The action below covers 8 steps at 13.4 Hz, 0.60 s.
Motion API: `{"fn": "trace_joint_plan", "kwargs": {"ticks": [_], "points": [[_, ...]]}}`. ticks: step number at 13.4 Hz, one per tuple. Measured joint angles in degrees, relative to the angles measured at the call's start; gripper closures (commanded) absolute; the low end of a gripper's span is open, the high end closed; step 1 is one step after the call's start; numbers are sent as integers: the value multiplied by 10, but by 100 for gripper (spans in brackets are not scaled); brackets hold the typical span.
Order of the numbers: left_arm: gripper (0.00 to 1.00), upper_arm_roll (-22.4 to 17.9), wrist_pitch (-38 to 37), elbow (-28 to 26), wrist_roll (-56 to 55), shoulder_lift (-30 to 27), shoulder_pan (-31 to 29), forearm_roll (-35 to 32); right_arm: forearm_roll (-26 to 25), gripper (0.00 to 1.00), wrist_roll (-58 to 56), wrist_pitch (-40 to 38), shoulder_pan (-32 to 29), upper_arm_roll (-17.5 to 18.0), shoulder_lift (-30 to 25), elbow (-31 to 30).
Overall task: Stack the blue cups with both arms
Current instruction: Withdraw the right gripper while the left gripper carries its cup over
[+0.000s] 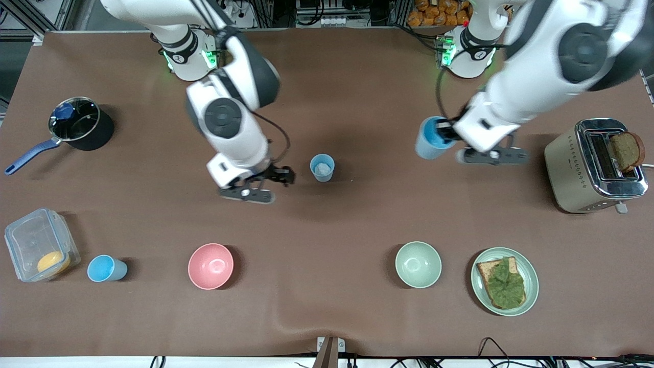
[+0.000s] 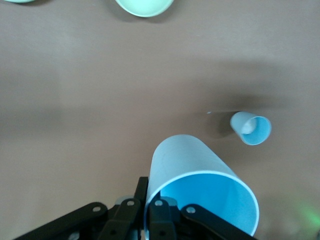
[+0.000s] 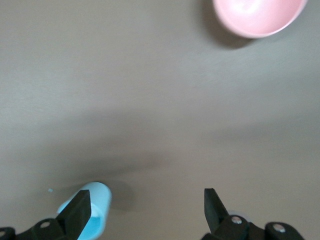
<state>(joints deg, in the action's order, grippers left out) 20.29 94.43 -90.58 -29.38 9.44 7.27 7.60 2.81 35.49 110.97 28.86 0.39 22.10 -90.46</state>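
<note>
At the right arm's end of the table, near the front camera: one blue cup (image 1: pixel 106 268), upright just beside a clear tub (image 1: pixel 38 250), well apart from both grippers and easy to leave out of the stack. Next along, the right gripper (image 1: pixel 278 176), spread wide and empty, hanging well above the table to the side of the paler cup (image 1: pixel 322 167) with the white patch inside, upright at mid-table. Could tip that cup or shove it aside if swung in before squaring the fingers around it; could also block the way down for the incoming cup. Toward the left arm's end, the left gripper (image 1: pixel 445 134), clamped on the wall of a second blue cup (image 1: pixel 428 139) at the rim, holding it in the air over bare tablecloth, nearly upright, mouth up. Pinched by one wall only, so liable to swivel or slip. Slightly tilted, so likely to catch on the paler cup's rim and topple it rather than nest, unless straightened and centred above first. Also at risk of meeting the right gripper if closing on mid-table at the same time.
</note>
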Motion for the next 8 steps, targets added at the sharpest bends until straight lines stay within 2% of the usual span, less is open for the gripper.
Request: {"fn": "trace_joint_plan", "kwargs": {"ticks": [3,8], "points": [[100,1,40,-1,-109,24,67,-3,0,0,-96,-81,-65,-1,-56,3],[100,2,119,-4,-271,92,185,-47,1,0,-223,-190,-154,-2,-161,5]]}}
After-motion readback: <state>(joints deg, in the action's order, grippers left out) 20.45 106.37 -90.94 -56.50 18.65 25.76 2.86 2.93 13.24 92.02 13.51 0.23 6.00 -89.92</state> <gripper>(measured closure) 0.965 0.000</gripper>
